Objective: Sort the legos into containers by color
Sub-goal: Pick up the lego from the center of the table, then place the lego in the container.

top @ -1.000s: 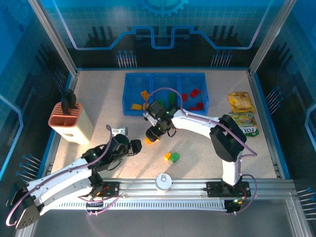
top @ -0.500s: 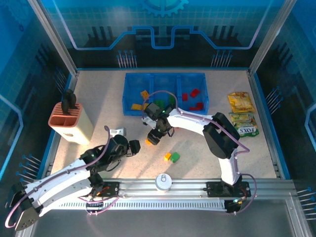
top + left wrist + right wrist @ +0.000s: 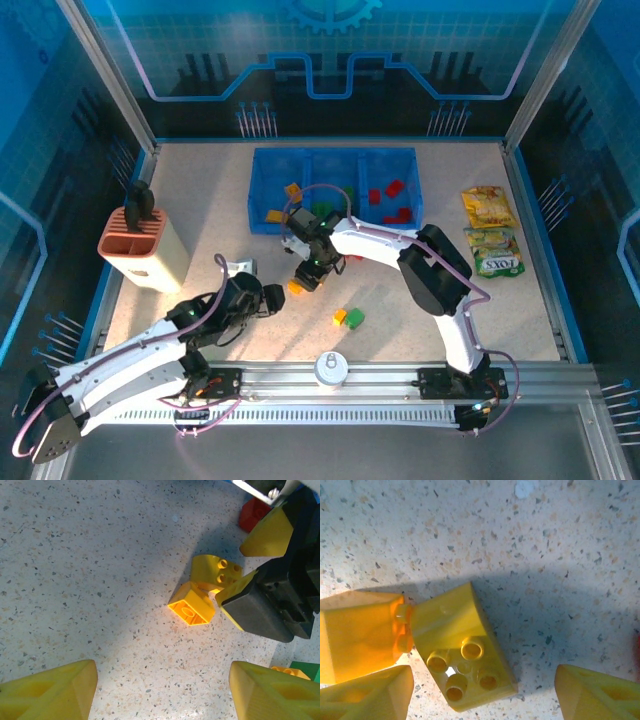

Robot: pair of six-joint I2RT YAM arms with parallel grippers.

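The right gripper [image 3: 304, 280] hangs low over the worktop [image 3: 200, 190] just in front of the blue tray [image 3: 334, 151], its yellow fingers [image 3: 600, 692] spread wide and holding nothing. In the right wrist view a yellow curved lego [image 3: 462, 647] lies studs-up on the speckled surface between them, nearer the left finger, with an orange lego [image 3: 360, 635] touching its side. The left gripper [image 3: 272, 298] sits just beside this pair, its fingers [image 3: 50, 692] also wide apart and empty. From its wrist camera the same two legos lie ahead, touching each other, and one finger of the right gripper is right beside the orange one. A red lego [image 3: 255, 512] lies just beyond them. Nearer the arm bases an orange lego [image 3: 340, 317] and a green lego [image 3: 355, 318] lie touching each other – well apart from the tray. In the tray, yellow and orange legos fill the left compartment, green the middle, red the right
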